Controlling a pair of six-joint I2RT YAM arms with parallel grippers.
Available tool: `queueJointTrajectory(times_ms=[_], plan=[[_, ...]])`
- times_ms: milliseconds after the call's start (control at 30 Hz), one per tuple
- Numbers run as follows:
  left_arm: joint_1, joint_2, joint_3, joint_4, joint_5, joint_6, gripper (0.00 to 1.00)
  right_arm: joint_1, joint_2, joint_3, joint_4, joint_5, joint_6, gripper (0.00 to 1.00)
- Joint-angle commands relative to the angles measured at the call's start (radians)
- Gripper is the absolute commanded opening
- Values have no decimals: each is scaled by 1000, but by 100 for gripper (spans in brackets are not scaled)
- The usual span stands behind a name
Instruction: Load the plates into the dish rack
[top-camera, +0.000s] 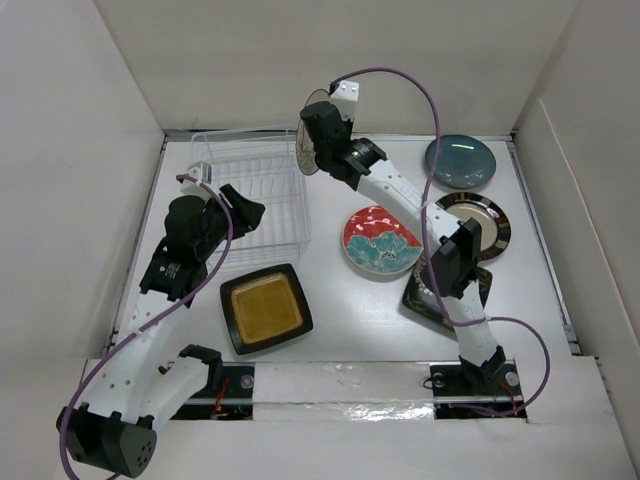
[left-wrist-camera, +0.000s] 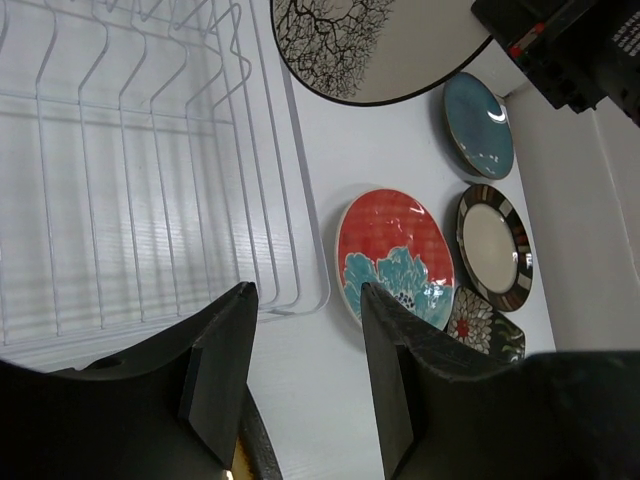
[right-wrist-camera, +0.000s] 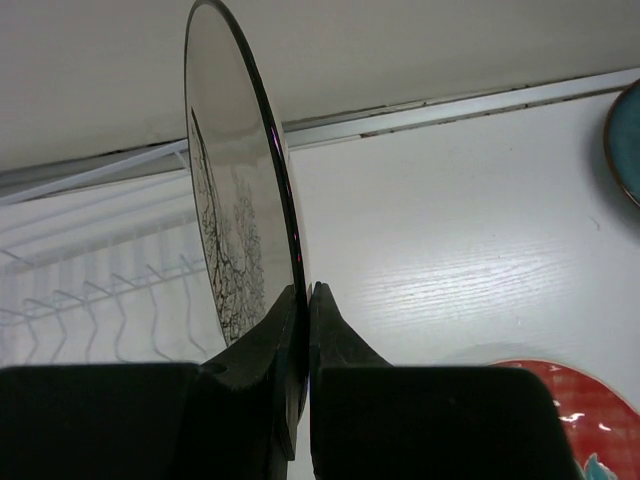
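Your left hand (left-wrist-camera: 305, 320) hovers at the near edge of the dish rack (top-camera: 260, 170), fingers apart with nothing between them. No plate stands in the rack, so no loading is complete. The brown square plate (top-camera: 265, 308) lies flat on the worktop (top-camera: 340, 320) just in front of the rack. Your right hand (right-wrist-camera: 305, 300) is clamped on the lower rim of the cream plate (right-wrist-camera: 225, 230), which it holds on edge above the rack's far right corner. The patterned face is turned left toward the rack and the plate's width runs near to far. Flat on the worktop, awaiting loading, are the red plate (top-camera: 382, 240), black floral plate (left-wrist-camera: 488, 325), gold-rimmed plate (top-camera: 487, 222) and teal plate (top-camera: 460, 162).
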Motion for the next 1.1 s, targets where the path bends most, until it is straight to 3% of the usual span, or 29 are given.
queueJointTrajectory(times_ms=[0, 533, 800, 900, 1067], plan=[[3, -5, 48, 5, -6, -16, 43, 33, -12, 104, 122, 99, -17, 0], [-8, 11, 49, -1, -11, -10, 44, 72, 121, 144, 96, 110, -38, 0], [-8, 14, 39, 14, 17, -8, 44, 128, 174, 108, 161, 134, -76, 0], [-8, 17, 40, 16, 26, -8, 44, 158, 219, 148, 208, 192, -147, 3], [-8, 15, 37, 17, 23, -7, 44, 168, 224, 129, 218, 168, -133, 24]])
